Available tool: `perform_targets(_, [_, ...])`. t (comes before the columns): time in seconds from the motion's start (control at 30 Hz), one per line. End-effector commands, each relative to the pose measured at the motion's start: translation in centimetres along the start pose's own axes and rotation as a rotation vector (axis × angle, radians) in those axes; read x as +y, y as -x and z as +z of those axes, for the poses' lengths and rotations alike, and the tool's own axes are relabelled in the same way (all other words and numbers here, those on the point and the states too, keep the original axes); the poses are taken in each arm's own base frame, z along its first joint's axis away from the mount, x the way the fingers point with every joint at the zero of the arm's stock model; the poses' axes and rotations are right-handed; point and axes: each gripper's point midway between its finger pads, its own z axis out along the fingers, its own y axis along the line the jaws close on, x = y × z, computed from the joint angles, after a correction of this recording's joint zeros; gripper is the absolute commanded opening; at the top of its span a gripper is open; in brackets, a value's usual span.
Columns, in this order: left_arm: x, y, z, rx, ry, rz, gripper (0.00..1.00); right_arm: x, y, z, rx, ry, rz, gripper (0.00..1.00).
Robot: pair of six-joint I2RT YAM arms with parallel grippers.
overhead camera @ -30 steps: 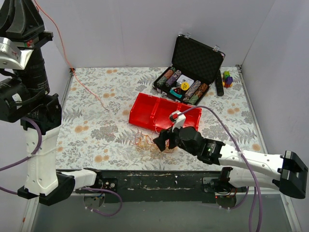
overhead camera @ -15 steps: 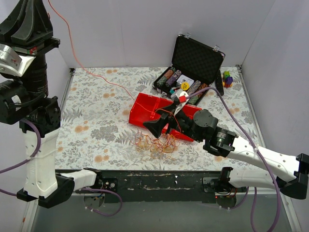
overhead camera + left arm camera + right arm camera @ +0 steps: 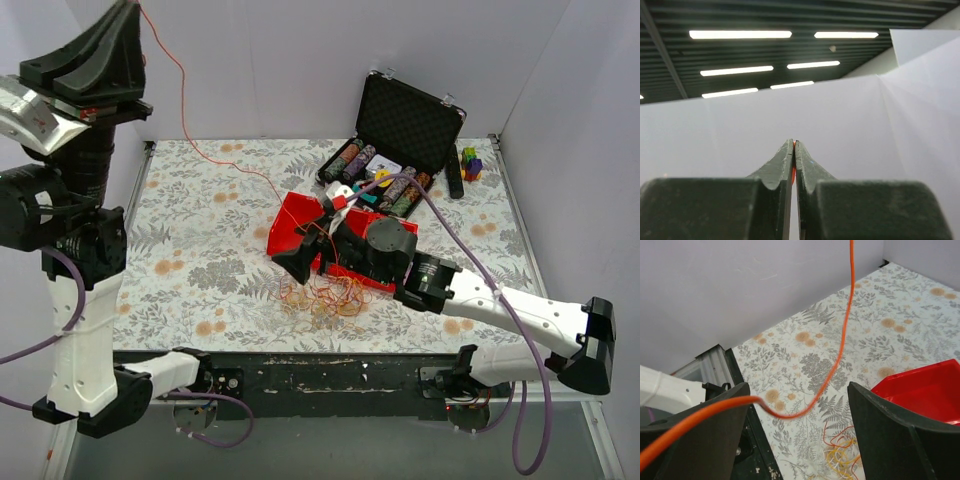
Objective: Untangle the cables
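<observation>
A tangle of thin orange, yellow and white cables [image 3: 325, 295] lies near the table's front edge, also low in the right wrist view [image 3: 845, 455]. One long orange cable [image 3: 240, 170] rises from it to my left gripper [image 3: 133, 8], which is held high at the top left. The left gripper [image 3: 794, 143] is shut on that orange cable, a sliver of which shows between its fingers. My right gripper [image 3: 310, 245] hovers open above the tangle. In its wrist view the orange cable [image 3: 840, 355] hangs slack across the gap of the right gripper [image 3: 797, 390], over the left finger.
A red divided tray [image 3: 295, 215] sits just behind the tangle and under the right arm, its corner [image 3: 930, 385] at the right gripper's side. An open black case of poker chips [image 3: 410, 120], a black stick [image 3: 455, 175] and coloured blocks [image 3: 470, 162] stand at the back right.
The left gripper has dipped slightly and swung right, drawing the orange cable along. The right arm has moved left and back over the tangle, and the cable now crosses its open fingers.
</observation>
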Motion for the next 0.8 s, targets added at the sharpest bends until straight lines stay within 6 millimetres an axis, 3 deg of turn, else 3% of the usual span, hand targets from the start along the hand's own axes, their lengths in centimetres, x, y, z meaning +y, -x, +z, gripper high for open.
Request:
perform_targets(0.0, [-2.8,-5.1,-1.8,0.166,-0.092,-0.166,0.00,-0.3,6.7,0.7,-0.140,-0.083,-0.036,0.84])
perform_targets(0.07, [-3.6,-7.9,-2.8,0.235,-0.113,-0.211,0.00,-1.3,6.7,1.2,-0.113,-0.143,-0.043,0.78])
perform_targets(0.27, [-5.2,-15.9,-4.9,0.392,-0.135,-0.308,0.00,-4.6,6.0,2.1,-0.061,-0.300,-0.034,0.75])
perform_targets(0.3, [-5.2,-16.9,-5.0,0.408,-0.125,-0.319,0.00,-5.6,4.7,2.2,-0.012,-0.330,-0.036,0.75])
perform_targets(0.5, [-6.5,-23.6,-6.2,0.510,-0.127,-0.421,0.00,-10.0,3.2,3.7,0.040,-0.373,0.004,0.72])
perform_targets(0.67, [-9.1,-30.9,-8.0,0.670,-0.155,-0.505,0.00,-15.2,1.1,5.4,0.114,-0.423,0.036,0.70])
perform_targets(0.77, [-10.4,-33.6,-9.1,0.738,-0.176,-0.557,0.00,-17.1,0.1,6.1,0.148,-0.445,0.051,0.68])
